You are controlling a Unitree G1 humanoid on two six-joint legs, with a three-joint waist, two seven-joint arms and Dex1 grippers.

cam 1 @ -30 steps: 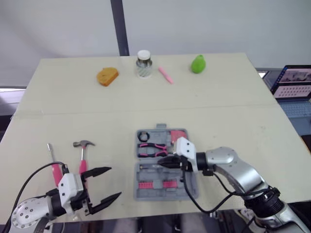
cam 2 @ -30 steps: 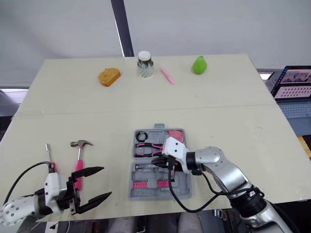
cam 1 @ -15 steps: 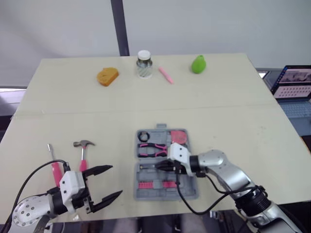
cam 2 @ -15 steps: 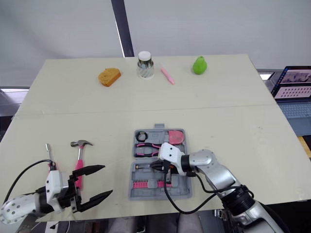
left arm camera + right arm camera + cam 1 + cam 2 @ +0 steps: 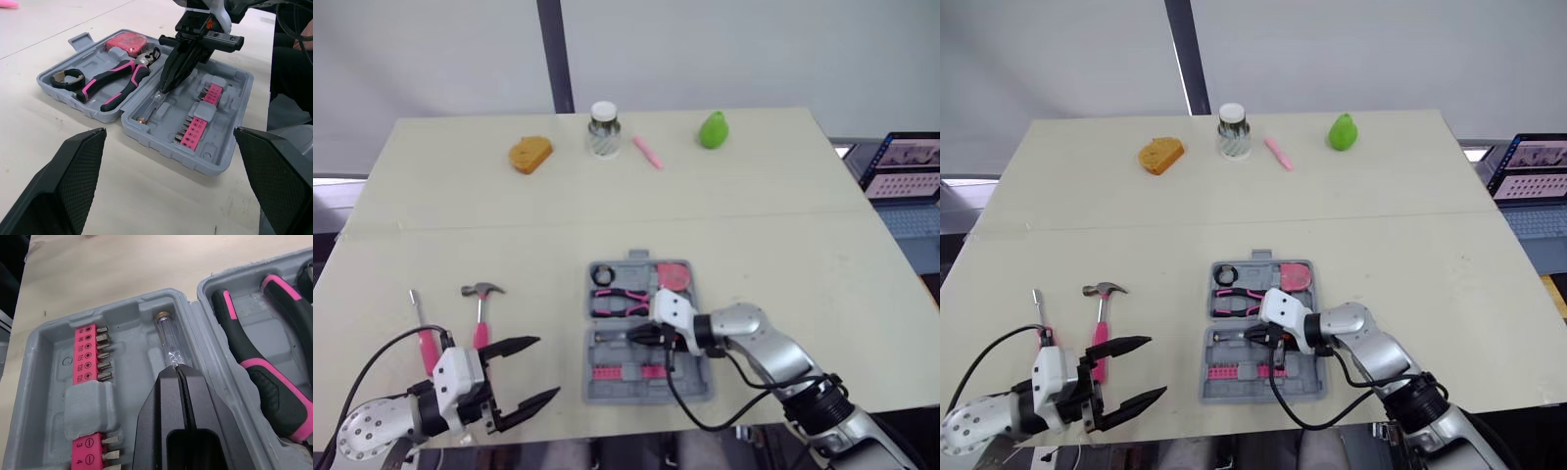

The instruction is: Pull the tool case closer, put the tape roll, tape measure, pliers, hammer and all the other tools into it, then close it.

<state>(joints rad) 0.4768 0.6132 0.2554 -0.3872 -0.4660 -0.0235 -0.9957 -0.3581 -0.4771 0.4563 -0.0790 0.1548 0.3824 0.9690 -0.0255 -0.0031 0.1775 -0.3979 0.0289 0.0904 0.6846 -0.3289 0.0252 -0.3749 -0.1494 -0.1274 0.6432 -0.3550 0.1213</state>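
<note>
Far left, near edge of the surface (image 5: 783, 255): a pink-handled screwdriver (image 5: 423, 331) lies flat, and just beside it a hammer (image 5: 481, 311) with its head pointing away from the robot; both sit outside the case. Left claw (image 5: 546, 366) hovers just right of the hammer handle, fingers (image 5: 63, 186) spread wide and holding nothing. Centre, near edge: tool case (image 5: 697, 380) lies open, both halves flat. The far half holds the black tape roll (image 5: 602, 276) in its left corner, the pink-and-black pliers (image 5: 115, 83) across the middle, and the pink tape measure (image 5: 674, 275) at right. The near half carries two pink bit strips (image 5: 195, 129) and a clear-handled driver (image 5: 168, 340) lying in the slot next to the hinge. Right claw (image 5: 164, 88) reaches in from the right, fingers pressed together, tips down on the clear driver's handle; cannot tell whether they grip it. Far edge, well apart from the case: an orange sponge-like lump (image 5: 530, 154), a lidded jar (image 5: 602, 128), a pink marker (image 5: 647, 152), and a green pear shape (image 5: 712, 129). Off the right edge stands an open laptop (image 5: 906, 166).
</note>
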